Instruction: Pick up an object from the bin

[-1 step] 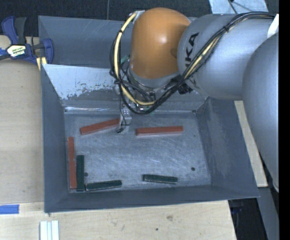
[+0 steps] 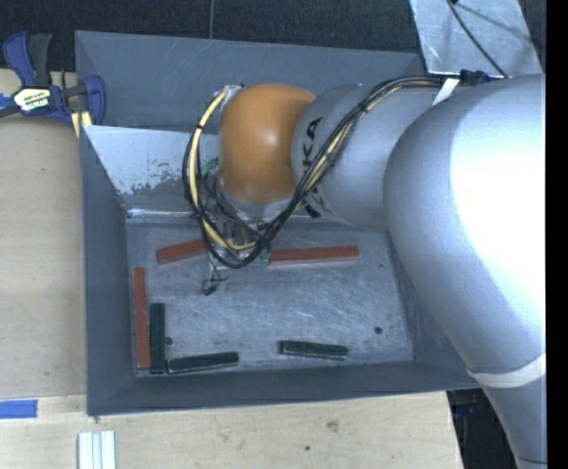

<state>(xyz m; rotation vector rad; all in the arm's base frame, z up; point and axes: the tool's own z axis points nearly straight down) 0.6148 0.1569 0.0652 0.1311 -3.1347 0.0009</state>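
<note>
Red bar point(image 2: 313, 255) beside end effector point(image 2: 212, 281) — bin point(image 2: 108, 291) middle open.

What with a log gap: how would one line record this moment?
hand over bin back centre | nearest: red-brown stick | front: dark green sticks

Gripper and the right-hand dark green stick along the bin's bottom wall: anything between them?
Nothing. In the camera view, the bin floor between the gripper and the right-hand dark green stick is bare.
</note>
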